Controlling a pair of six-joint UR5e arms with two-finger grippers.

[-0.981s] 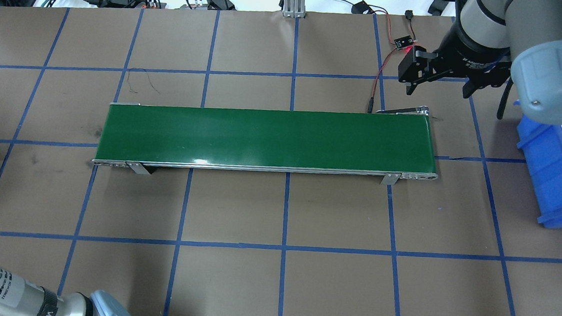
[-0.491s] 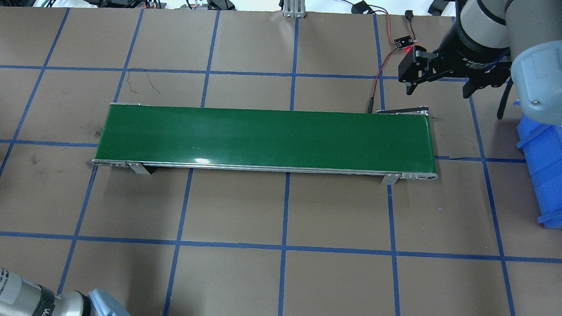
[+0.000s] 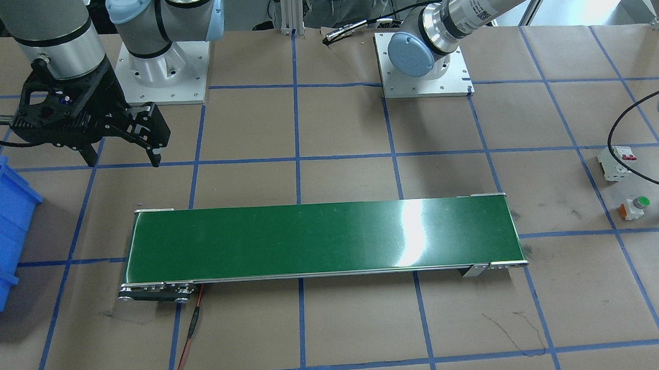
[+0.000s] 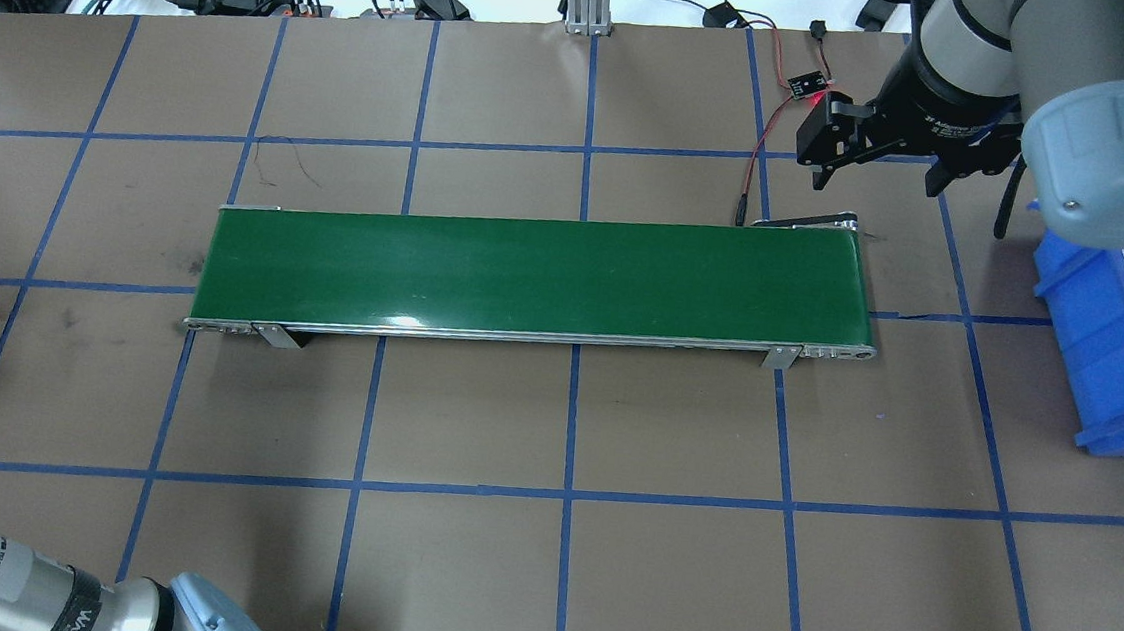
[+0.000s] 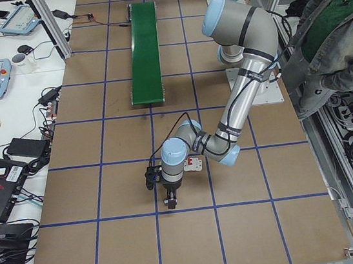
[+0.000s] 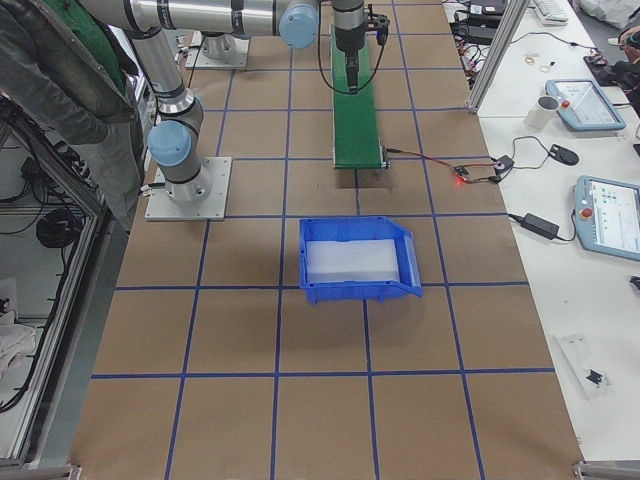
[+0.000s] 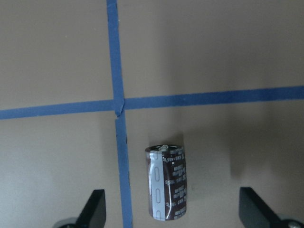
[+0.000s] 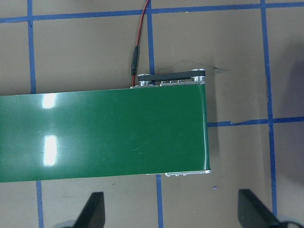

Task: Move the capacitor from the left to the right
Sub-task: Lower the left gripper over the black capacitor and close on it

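Capacitor (image 7: 166, 183) on its side on the surface (image 7: 228, 52) at the robot's left end, directly below the left pincer (image 7: 173, 211), whose spread, empty fingers (image 7: 95, 209) flank it; its long axis lies crosswise to their closing line. Right pincer (image 4: 876, 180), also spread and empty, hangs well apart by the conveyor (image 4: 525, 273).

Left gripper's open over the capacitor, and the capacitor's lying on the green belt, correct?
Not quite. The capacitor lies on the brown paper beside a blue tape line, not on the green belt; the left wrist view shows it. The left gripper is open over it, as you said.
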